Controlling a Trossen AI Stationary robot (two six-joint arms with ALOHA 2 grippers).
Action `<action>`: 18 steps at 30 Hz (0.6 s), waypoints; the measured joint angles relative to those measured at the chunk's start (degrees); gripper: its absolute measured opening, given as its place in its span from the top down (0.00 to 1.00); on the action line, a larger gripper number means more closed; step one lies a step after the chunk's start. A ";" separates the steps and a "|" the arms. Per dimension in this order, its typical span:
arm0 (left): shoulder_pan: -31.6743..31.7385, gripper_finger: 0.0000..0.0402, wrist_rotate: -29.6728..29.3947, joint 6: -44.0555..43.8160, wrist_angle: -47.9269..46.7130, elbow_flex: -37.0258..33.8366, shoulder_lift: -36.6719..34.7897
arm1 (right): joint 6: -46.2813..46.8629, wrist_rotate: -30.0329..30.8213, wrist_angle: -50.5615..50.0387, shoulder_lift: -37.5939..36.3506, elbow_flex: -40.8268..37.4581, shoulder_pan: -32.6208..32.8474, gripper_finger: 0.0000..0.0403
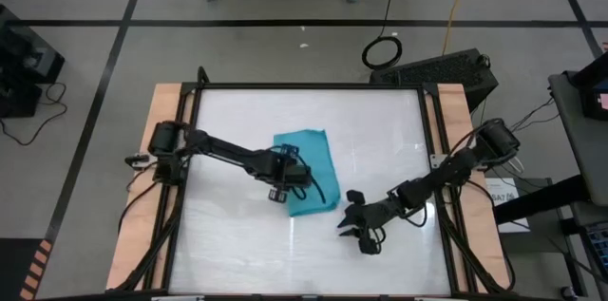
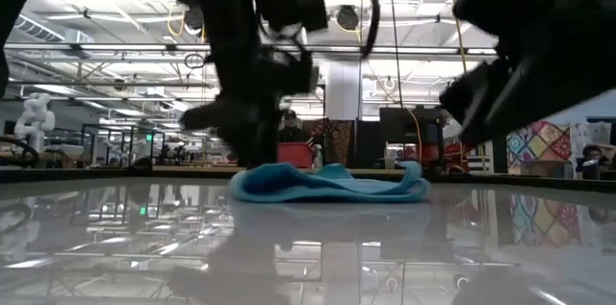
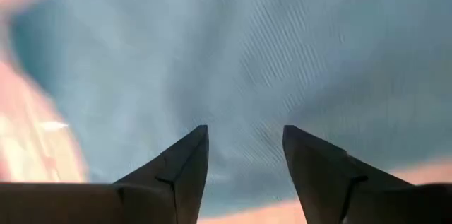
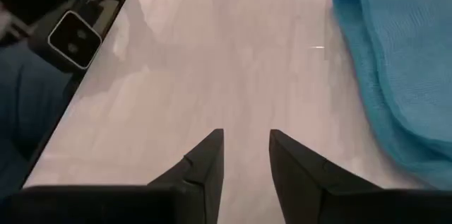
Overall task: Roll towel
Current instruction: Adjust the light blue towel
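The teal towel (image 1: 313,154) lies on the glossy white table a little left of its middle, folded over into an oblong, with soft folds along its edges (image 2: 327,186). My left gripper (image 1: 288,187) stands over the towel's near left part, pointing steeply down. Its fingers are open, and the cloth (image 3: 282,54) fills the view past them (image 3: 246,139). My right gripper (image 1: 350,228) stands open over bare table just off the towel's near right corner, with nothing between its fingers (image 4: 246,143). The towel's edge (image 4: 402,61) lies beside it, apart. My left gripper comes at the towel's near left part (image 3: 240,111) from above, its open fingers slanting down. Whether the fingertips touch the cloth I cannot tell.
Bare table surface (image 1: 228,235) lies near, left and right of the towel. Black frame rails and wooden side strips (image 1: 161,130) border the table. A dark box (image 1: 446,68) stands beyond the far right corner.
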 joint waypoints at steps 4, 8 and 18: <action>-0.52 0.52 0.99 -0.03 3.15 0.32 -4.04 | -4.38 3.38 -9.45 -4.00 3.77 -0.01 0.74; -2.04 0.52 4.48 -1.49 7.37 0.24 -4.39 | -9.24 13.45 -16.44 -7.61 4.90 -0.72 0.74; -5.74 0.52 6.87 -6.38 11.79 0.37 -1.63 | -14.83 15.06 -19.15 -9.18 4.90 -7.43 0.74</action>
